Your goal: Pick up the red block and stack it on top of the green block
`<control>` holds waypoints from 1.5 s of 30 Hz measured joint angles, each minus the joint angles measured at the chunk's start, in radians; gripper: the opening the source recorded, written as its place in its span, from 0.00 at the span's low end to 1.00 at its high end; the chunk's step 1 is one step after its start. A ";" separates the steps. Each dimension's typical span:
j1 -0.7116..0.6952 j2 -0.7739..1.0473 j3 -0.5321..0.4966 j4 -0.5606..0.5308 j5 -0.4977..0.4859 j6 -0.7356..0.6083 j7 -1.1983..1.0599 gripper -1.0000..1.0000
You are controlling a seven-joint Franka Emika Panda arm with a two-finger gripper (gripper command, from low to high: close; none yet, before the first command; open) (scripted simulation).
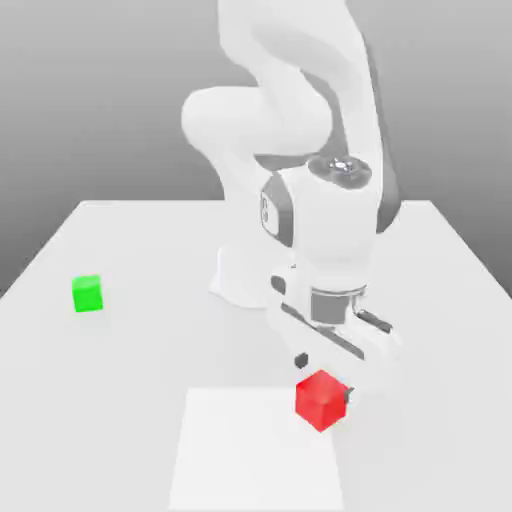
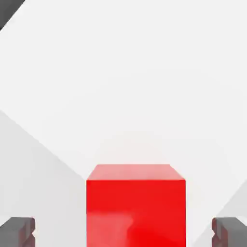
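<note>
The red block [image 1: 321, 400] rests on the white table [image 1: 120, 400] near its front, at the far corner of a paler square patch [image 1: 250, 460]. My gripper [image 1: 324, 380] is lowered over it and stands open, one dark fingertip [image 1: 300, 360] on each side of the cube. In the hand view the red block [image 2: 136, 207] sits between the two fingertips [image 2: 17, 231], with a clear gap on either side, so the pads do not touch it. The green block [image 1: 88, 293] lies alone on the table at the exterior view's left, well apart from the arm.
The arm's white base [image 1: 240, 280] stands at the middle of the table behind the red block. Open tabletop stretches between the red block and the green block. The table's front edge lies close below the pale patch.
</note>
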 joint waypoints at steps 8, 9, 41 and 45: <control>0.075 0.070 -0.099 0.010 -0.093 0.058 0.067 0.00; 0.089 0.082 -0.116 0.011 -0.108 0.067 0.078 0.00; -0.686 -0.357 -0.360 -0.118 0.105 -0.235 0.490 0.00; -0.846 -0.396 -0.434 -0.136 0.085 -0.253 0.627 0.00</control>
